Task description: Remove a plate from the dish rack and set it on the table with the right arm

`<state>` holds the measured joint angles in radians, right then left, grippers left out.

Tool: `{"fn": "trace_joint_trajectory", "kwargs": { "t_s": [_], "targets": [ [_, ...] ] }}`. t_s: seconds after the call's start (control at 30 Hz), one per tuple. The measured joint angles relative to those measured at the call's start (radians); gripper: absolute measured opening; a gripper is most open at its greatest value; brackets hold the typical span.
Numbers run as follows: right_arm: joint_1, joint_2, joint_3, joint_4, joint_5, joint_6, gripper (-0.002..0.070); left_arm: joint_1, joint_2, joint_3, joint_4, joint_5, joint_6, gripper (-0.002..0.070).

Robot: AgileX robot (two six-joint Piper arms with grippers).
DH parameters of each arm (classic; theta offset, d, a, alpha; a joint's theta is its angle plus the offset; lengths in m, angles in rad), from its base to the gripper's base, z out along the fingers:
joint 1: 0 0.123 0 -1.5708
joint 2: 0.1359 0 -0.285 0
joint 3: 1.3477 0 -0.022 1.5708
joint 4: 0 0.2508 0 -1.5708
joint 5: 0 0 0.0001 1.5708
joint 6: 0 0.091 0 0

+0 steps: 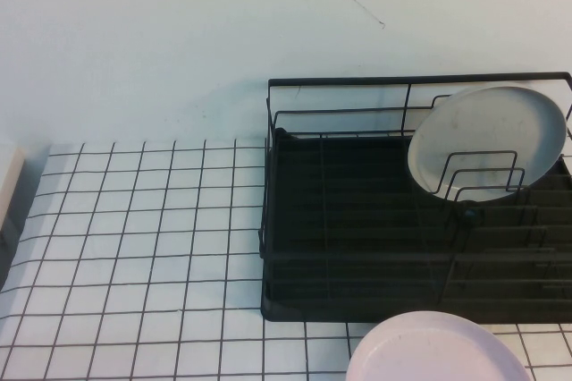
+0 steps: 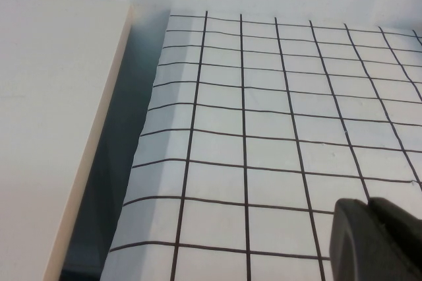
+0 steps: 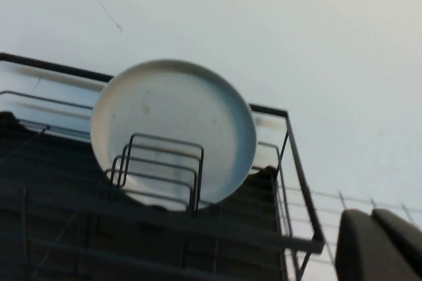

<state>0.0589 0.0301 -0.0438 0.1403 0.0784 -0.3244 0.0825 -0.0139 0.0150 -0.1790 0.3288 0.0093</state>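
Note:
The pale pink plate (image 1: 438,350) lies flat on the table (image 1: 134,247) just in front of the dish rack (image 1: 357,220), cut off by the bottom edge of the high view. Neither gripper shows in the high view. My right gripper (image 3: 372,214) is shut and empty, held off the rack's right end (image 3: 300,182) and facing it. My left gripper (image 2: 368,203) is shut and empty, low over the gridded table (image 2: 264,129) at the far left.
A greyish-white plate (image 1: 487,139) stands upright between the wire dividers at the rack's back right; it also shows in the right wrist view (image 3: 173,123). A beige board (image 2: 53,129) lies beside the table's left edge. A pale wall runs behind.

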Motion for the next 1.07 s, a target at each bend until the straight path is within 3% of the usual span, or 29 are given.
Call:
{"fn": "trace_joint_trajectory", "kwargs": {
  "t_s": [0.43,1.07],
  "targets": [
    [-0.039,-0.041,0.071,-0.047,0.255,0.125,-0.0001,0.000,0.000,0.000,0.000,0.000,0.000,-0.0003],
    [-0.040,-0.041,0.067,-0.054,0.277,0.136,-0.0001,0.000,0.000,0.000,0.000,0.000,0.000,-0.0003]
  ]
}}
